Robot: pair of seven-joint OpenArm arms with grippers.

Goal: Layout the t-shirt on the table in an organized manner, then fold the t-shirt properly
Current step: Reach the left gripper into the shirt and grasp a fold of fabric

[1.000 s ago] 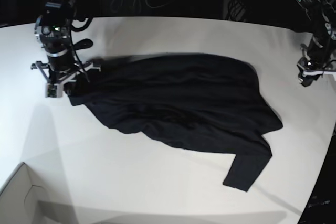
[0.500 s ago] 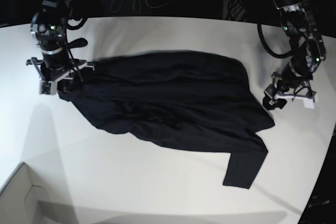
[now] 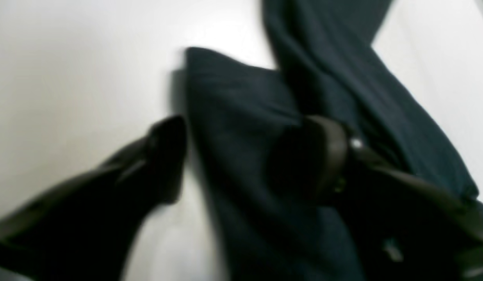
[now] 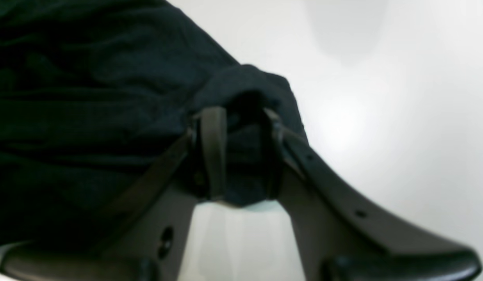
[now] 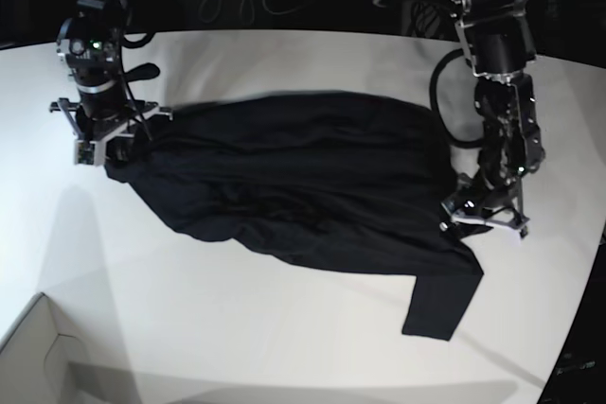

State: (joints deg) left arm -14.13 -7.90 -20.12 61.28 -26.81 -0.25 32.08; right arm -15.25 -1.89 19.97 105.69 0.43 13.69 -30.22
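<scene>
The black t-shirt (image 5: 303, 182) lies spread across the middle of the white table (image 5: 284, 328), wrinkled, its body running from far left to near right. One long sleeve (image 5: 440, 305) trails off toward the near right, its cuff flat on the tabletop.

At the far left of the base view, the right gripper (image 5: 121, 144) sits at the shirt's left corner. The right wrist view shows its two fingers (image 4: 214, 152) part open over a bunched fold of the black fabric (image 4: 241, 97) — the cloth rises in a small hump. White table surface (image 4: 382, 97) lies bare to the right of that hump.

On the right of the base view, the left gripper (image 5: 483, 215) is down at the shirt's right edge, just above where the sleeve branches off. In the blurred left wrist view its fingers stand apart: one dark finger (image 3: 163, 164) is over bare table (image 3: 69, 78) just left of the fabric edge, the other (image 3: 331, 156) over the dark cloth (image 3: 245, 164). A strip of shirt lies between them, but nothing is clamped; whether the tips touch the cloth cannot be told through the blur.

The corner of a white box (image 5: 38, 352) shows at the near left, well apart from the shirt.
</scene>
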